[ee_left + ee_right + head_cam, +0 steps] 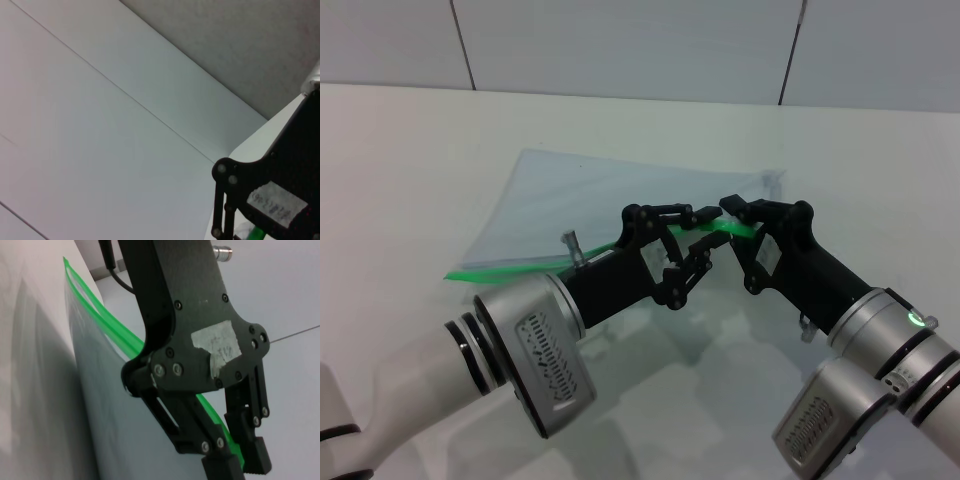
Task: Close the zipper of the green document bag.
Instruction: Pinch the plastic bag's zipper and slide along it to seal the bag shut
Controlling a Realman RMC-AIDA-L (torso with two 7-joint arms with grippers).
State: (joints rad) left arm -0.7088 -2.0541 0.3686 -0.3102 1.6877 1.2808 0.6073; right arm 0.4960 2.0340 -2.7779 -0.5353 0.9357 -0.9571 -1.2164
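The green document bag (620, 195) lies flat on the white table, a translucent blue-grey pouch. Its zipper (510, 266), a bright green strip, runs along the near long edge and lifts off the table at its right end. My left gripper (712, 230) is closing on that raised stretch of strip. My right gripper (738, 225) meets it tip to tip at the strip's right end. In the right wrist view the left gripper (239, 464) is closing on the zipper (107, 320), whose two green tracks stand parted at the far end above the bag (100, 405). The slider is hidden.
The white table (410, 150) reaches back to a pale panelled wall (620, 40). Both forearms cross the near half of the table. The left wrist view holds mostly wall and a black gripper frame (275, 200).
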